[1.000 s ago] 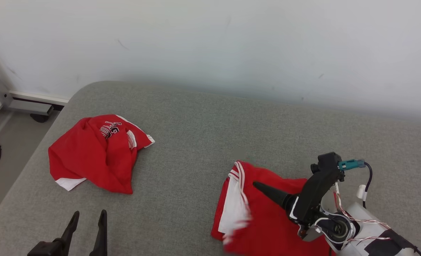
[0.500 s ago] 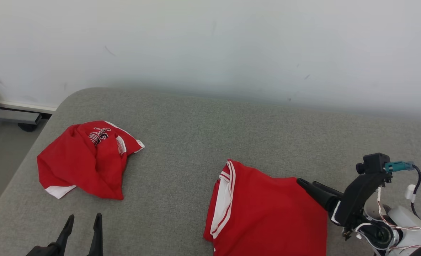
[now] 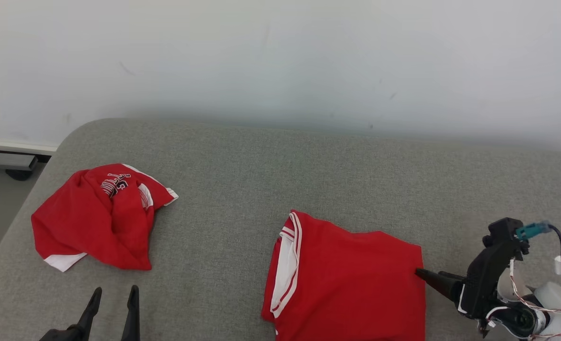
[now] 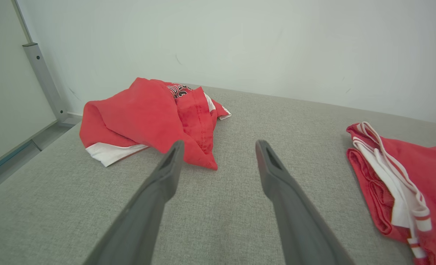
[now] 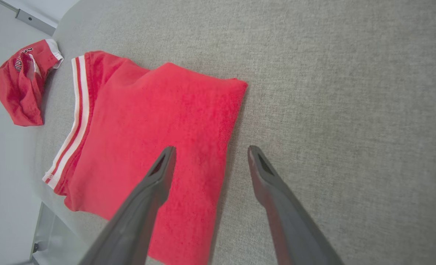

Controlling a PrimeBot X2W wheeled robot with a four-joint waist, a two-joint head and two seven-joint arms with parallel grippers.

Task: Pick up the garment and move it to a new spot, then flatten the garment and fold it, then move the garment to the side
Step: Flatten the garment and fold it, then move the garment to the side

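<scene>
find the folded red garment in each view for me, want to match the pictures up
Head view: folded red garment at lower centre-right, its right edge by the right pincer tips.
Left wrist view: at the right edge, white-striped hem facing in.
Right wrist view: centre-left, partly behind that pincer's left finger.
Shared landmark: crumpled red garment, left in the head view, upper left in both wrist views.

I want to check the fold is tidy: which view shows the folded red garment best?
The right wrist view: the folded red garment lies close below, striped edge and three corners clear. The head view crops its near edge; the left wrist view catches its striped end side-on.
</scene>
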